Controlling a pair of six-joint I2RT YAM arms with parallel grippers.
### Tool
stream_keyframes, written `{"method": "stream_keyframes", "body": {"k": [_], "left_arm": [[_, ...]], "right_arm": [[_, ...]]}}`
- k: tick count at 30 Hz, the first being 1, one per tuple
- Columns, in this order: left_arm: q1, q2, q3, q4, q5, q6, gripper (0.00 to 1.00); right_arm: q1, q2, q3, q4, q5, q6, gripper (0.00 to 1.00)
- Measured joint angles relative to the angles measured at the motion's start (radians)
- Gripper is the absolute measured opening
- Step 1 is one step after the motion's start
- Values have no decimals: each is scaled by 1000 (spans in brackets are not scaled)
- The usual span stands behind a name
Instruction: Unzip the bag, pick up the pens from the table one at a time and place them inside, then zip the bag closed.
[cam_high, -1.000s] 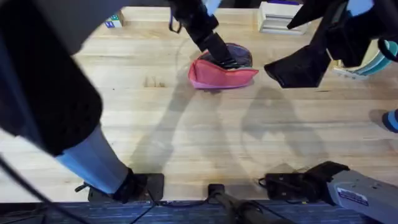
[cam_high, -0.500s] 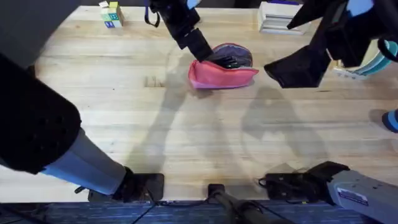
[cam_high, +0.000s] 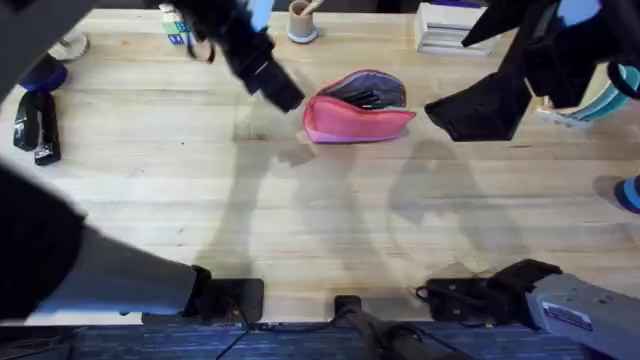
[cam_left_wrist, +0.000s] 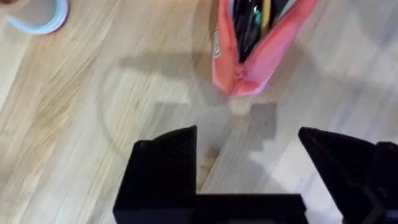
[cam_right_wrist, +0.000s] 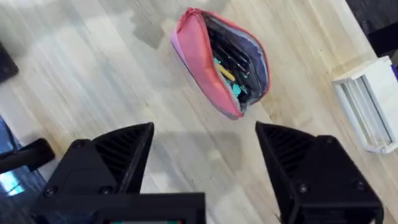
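Both my grippers, left (cam_high: 285, 95) and right (cam_high: 470, 115), hang spread and empty. Between them the bag (cam_high: 358, 108) lies unzipped, long axis left-right, pens (cam_right_wrist: 231, 61) inside. My left looks nearer, just beside its left end.

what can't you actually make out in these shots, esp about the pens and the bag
- How many pens are inside the bag: they overlap, and the fabric walls hide their lower ends in both wrist views.
- The zipper pull: too small to find in the overhead view.
- The bag's far end: cut off by the left wrist view's edge.
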Motion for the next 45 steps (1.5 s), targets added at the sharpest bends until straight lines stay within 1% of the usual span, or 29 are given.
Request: {"method": "stream_keyframes", "body": {"k": [3,7,10,13,16,19,21,24,25,26,28,31,33,35,37,39,42,45], "left_arm": [[48,-92,-141,95,8,26,994],[121,-227,-304,201,19,42,994],[172,-322,-395,267,35,48,994],[209,-393,-463,306,58,53,994],[235,-418,-510,314,90,54,994],[262,-404,-554,316,159,63,994],[276,-381,-575,324,211,84,994],[284,-336,-585,368,265,111,994],[284,-308,-586,430,290,125,994],[284,-301,-586,450,294,129,994],[284,-296,-586,457,295,133,993],[284,-292,-586,436,296,138,993],[284,-292,-586,425,297,158,993],[284,-292,-586,402,304,204,993],[284,-292,-586,368,311,280,993],[283,-292,-586,357,314,346,993],[284,-292,-586,357,320,412,993],[285,-286,-586,351,341,466,993]], "right_arm": [[0,0,0,0,0,0,997],[0,0,0,0,0,0,997],[0,0,0,0,0,0,997],[0,0,0,0,1,0,997],[0,0,0,0,3,0,998],[0,0,0,16,3,0,998],[0,0,0,31,3,0,997],[0,0,0,46,3,0,997],[0,0,0,45,3,0,996],[0,0,0,46,3,2,996],[0,0,0,45,3,15,997],[0,0,0,46,3,56,997],[0,0,0,46,3,88,997],[0,0,0,46,3,134,998],[0,0,0,45,3,184,998],[0,0,0,46,3,235,998],[0,0,0,46,-3,308,998],[0,0,0,46,-57,356,997]]}}
